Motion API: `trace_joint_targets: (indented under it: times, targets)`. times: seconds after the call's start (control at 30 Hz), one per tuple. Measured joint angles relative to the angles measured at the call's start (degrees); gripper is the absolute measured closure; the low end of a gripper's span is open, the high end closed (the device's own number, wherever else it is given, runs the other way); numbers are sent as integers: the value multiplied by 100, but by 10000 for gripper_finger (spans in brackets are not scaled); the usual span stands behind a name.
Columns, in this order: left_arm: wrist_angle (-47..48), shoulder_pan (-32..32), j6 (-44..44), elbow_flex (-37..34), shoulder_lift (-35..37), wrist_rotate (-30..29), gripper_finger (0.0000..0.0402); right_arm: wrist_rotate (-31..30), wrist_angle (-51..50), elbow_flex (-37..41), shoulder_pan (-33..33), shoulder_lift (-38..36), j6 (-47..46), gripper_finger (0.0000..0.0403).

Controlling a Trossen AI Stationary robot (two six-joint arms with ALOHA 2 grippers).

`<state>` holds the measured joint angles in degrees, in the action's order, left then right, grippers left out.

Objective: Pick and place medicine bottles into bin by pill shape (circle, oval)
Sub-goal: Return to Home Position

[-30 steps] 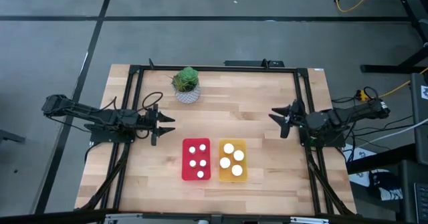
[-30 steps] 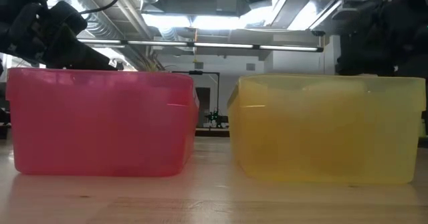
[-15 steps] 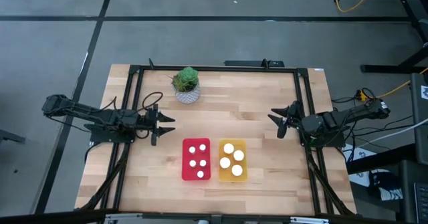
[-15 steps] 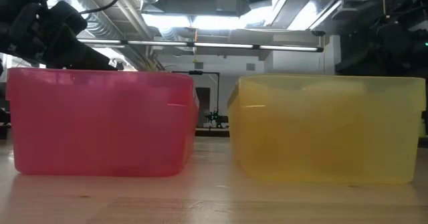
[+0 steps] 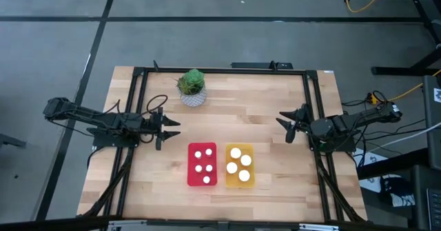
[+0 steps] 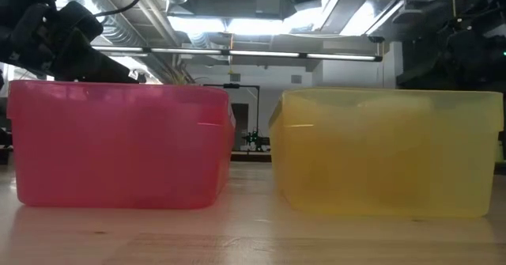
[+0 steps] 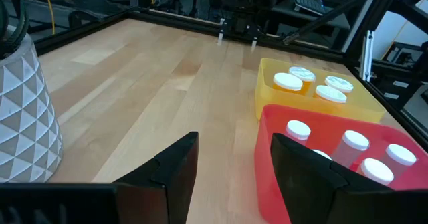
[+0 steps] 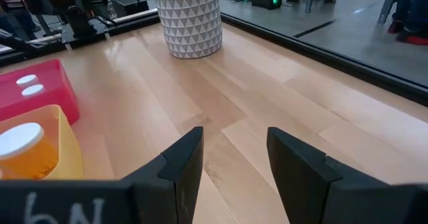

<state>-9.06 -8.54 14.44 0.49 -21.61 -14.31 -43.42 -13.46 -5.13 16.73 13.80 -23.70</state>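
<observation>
Several small white-capped medicine bottles (image 5: 201, 167) stand in the red bin (image 5: 191, 179), and four larger white-capped bottles (image 5: 240, 159) with orange bodies stand in the yellow bin (image 5: 249, 179), near the table's front middle. Both bins also show in the left wrist view, the red bin (image 7: 274, 164) and the yellow bin (image 7: 267, 97). My left gripper (image 5: 172, 129) is open and empty at the table's left side, left of the red bin. My right gripper (image 5: 284, 126) is open and empty at the table's right side, right of the yellow bin.
A potted green plant (image 5: 192, 87) in a white patterned pot stands at the far left-middle of the table. A black frame (image 5: 220, 70) runs around the table's edges. Bare wood lies between the grippers and the bins.
My right gripper has moved down slightly. The bottles and bins have stayed where they were.
</observation>
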Motion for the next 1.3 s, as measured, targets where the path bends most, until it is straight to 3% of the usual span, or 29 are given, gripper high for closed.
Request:
trace_joint_targets:
  times: [0.3, 0.47, 0.57, 0.83, 0.9, 1.03, 1.1, 1.3]
  targets:
    - [0, 0, 0, 0, 0, 0, 220, -49, 249, 0, -2, -5, 157, 236]
    - [0, 0, 0, 0, 0, 0, 220, 1105, 829, -2, -2, -13, 1536, 236]
    - [0, 0, 0, 0, 0, 0, 220, 1570, 1070, -2, -5, -13, 1871, 236]
    - [0, -2, 0, 0, -2, 0, 220, 1550, 1199, -1, -13, -9, 1721, 236]
    - [0, -2, 0, 0, 0, 0, 220, 1551, 1506, 15, -13, -2, 1633, 236]
    - [0, -2, 0, 0, 0, 0, 220, 1900, 3217, 471, -14, 3, 2224, 236]
    - [-1, -4, 0, 0, -1, 0, 220, 2206, 3345, 456, -53, 74, 2437, 236]
    - [0, -2, 0, 0, -1, 0, 220, 2210, 3426, 442, -477, 120, 2590, 236]
